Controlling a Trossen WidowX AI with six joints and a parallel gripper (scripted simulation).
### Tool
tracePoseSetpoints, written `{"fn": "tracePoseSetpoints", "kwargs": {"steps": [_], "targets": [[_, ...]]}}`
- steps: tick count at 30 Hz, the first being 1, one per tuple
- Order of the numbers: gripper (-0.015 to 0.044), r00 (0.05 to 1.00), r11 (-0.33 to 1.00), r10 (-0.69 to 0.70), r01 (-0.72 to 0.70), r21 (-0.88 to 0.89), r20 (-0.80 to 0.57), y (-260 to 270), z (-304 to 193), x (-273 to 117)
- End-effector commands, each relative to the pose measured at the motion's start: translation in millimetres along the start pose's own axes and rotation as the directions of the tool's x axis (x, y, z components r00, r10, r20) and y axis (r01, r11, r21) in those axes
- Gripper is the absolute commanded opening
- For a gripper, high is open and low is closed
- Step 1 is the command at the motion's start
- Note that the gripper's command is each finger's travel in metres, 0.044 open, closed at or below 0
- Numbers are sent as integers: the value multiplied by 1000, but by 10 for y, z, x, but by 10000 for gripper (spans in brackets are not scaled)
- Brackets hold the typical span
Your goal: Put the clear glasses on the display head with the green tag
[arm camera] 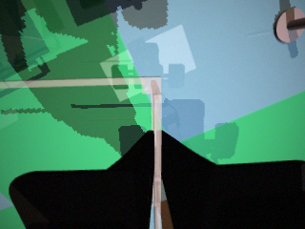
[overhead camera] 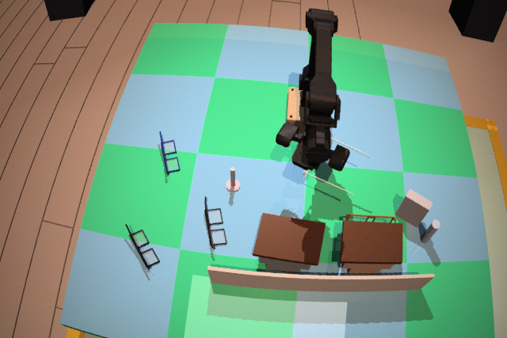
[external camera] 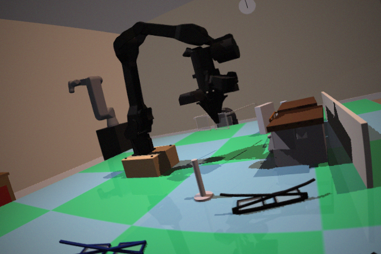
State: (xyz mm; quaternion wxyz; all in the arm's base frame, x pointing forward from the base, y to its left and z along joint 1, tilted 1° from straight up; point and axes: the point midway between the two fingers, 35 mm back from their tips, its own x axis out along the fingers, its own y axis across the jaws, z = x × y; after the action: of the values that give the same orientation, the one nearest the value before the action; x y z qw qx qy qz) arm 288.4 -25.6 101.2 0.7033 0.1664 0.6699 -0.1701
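The gripper [external camera: 218, 122] [arm camera: 156, 134] is shut on the front frame of the clear glasses [overhead camera: 329, 184] [external camera: 254, 103] [arm camera: 81, 83], which hang in the air, temples towards the right in the top view. Its fingertips are hidden there under the hand. Two display heads stand below in that view. The left head [overhead camera: 291, 240] [external camera: 298, 145] has a brown top and grey face, with no glasses visible on it. The right head [overhead camera: 372, 242] has orange glasses [overhead camera: 370, 216] at its front. The glasses are off both heads. I cannot see the green tag.
A pale wall [overhead camera: 319, 282] [external camera: 347, 137] stands behind the heads. A pale block [overhead camera: 413, 208] and grey post [overhead camera: 429, 231] stand right. A pink peg [overhead camera: 232, 176] [external camera: 199, 180], blue glasses [overhead camera: 165, 158] and two dark pairs of glasses [overhead camera: 209, 222] [overhead camera: 139, 246] are left.
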Motion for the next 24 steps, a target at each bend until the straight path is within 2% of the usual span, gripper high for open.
{"fn": "tracePoseSetpoints", "kwargs": {"steps": [1,12,24], "targets": [[0,1000,985,-4,4,-171,-2,68,-21,3],[0,1000,810,-2,1,-587,-2,263,-85,3],[0,1000,433,-1,-2,-902,-2,472,-171,3]]}}
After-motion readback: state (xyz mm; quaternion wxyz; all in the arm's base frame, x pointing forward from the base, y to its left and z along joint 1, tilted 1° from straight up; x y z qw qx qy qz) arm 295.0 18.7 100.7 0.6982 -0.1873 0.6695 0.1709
